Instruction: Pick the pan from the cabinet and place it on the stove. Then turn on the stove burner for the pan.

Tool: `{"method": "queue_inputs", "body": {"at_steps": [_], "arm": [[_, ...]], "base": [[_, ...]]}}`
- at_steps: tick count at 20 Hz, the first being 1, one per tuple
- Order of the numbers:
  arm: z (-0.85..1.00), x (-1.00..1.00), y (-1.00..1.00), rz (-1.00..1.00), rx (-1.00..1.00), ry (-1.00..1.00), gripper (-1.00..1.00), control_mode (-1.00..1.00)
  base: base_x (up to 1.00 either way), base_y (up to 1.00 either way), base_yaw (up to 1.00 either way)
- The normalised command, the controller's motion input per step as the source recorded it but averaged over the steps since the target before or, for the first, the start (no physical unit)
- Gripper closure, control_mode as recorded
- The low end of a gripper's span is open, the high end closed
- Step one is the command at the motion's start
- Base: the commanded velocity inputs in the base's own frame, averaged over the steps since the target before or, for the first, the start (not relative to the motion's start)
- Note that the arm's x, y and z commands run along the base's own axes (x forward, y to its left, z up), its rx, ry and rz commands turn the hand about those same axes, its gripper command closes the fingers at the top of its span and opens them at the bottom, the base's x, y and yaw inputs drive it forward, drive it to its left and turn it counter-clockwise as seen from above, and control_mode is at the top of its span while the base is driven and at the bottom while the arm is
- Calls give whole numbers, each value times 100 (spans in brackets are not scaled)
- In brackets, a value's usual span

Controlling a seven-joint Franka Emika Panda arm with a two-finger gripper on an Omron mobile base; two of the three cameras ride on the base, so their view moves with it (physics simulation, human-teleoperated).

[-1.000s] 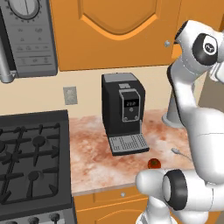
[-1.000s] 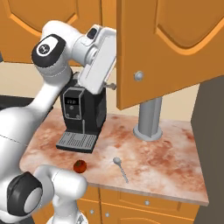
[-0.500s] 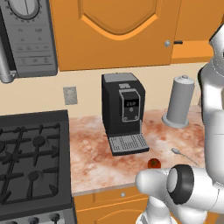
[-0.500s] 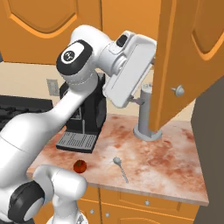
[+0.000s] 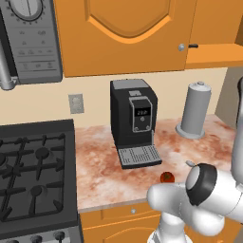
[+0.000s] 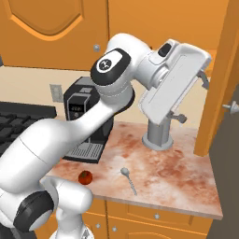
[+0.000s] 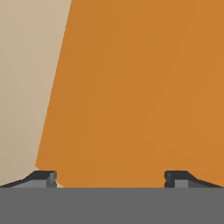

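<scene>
The cabinet (image 6: 219, 84) had its right door swung wide open, with the arm raised up right next to it. The stove (image 5: 33, 175) sat off to the left with bare grates. The gripper (image 7: 110, 177) was spread wide, holding nothing. Couldn't spot the pan.

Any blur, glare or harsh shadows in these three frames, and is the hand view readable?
Left base view: sharp, evenly lit render, no glare; the coffee machine throws little shadow on the counter. Right base view: crisp too, the open cabinet door shaded flat orange. Hand view: close, featureless orange surface beside beige wall, no texture to judge focus; the gripper shows two dark tips wide apart.
</scene>
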Motion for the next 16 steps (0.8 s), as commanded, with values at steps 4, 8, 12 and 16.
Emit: {"method": "queue_inputs", "body": {"at_steps": [4, 8, 12, 16], "arm": [[-13, -6, -38, -5, 1, 0, -100, -100], [-11, -1, -33, -3, 1, 0, -100, -100], [-7, 0, -34, -2, 0, 0, -100, -100], [-9, 1, -40, -1, 0, 0, -100, -100]], "base": [[0, 0, 0], [0, 0, 0], [0, 0, 0], [0, 0, 0]]}}
